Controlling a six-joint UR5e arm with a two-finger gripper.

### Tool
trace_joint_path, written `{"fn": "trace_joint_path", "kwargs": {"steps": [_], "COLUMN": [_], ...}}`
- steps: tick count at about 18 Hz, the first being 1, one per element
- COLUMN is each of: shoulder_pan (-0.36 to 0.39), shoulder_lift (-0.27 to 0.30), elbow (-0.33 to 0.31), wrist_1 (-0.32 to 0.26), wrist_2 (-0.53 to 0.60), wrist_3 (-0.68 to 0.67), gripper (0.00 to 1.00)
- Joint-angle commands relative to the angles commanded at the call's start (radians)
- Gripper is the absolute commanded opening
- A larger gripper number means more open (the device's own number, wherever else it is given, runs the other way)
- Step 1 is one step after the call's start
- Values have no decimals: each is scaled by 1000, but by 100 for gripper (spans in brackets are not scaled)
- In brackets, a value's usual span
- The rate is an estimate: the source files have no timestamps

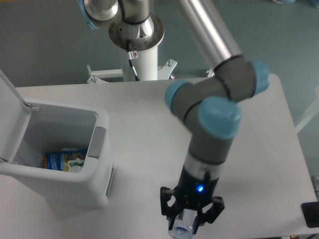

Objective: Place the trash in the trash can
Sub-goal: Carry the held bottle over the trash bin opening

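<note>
My gripper [191, 221] points down at the table's front edge, and its two black fingers sit on either side of the crushed clear plastic bottle [182, 230] with the pale blue cap. The fingers appear closed on the bottle, which pokes out below them. The white trash can [102, 149] stands at the left with its flip lid [11, 107] open. Inside it lies the small crumpled white wrapper with a green tab [76, 164]. The gripper is well to the right of the can and nearer the front.
A blue and yellow packet [56, 160] lies inside the can beside the wrapper. The arm's white base column [139, 55] stands at the table's far edge. A black object [311, 214] sits at the table's front right corner.
</note>
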Motion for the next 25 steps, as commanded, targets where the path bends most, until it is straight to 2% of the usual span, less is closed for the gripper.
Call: {"fn": "trace_joint_path", "kwargs": {"steps": [3, 7, 9, 12, 15, 19, 20, 21, 23, 24, 25], "shoulder_pan": [3, -15, -40, -127, -191, -231, -231, -231, -230, -225, -219], "shoulder_lift": [48, 112, 118, 144, 170, 230, 241, 250, 261, 260, 260], "elbow": [23, 22, 22, 2, -47, -199, -234, -260, -284, -285, -287], "wrist_1": [0, 3, 14, 34, 34, 35, 35, 35, 35, 34, 34], "wrist_2": [-115, -295, -366, -375, -375, -375, -375, -375, -375, -374, -374], "wrist_3": [-22, -14, 7, 18, 23, 119, 157, 184, 202, 202, 198], "gripper": [30, 30, 30, 30, 31, 35, 39, 47, 74, 94, 100]}}
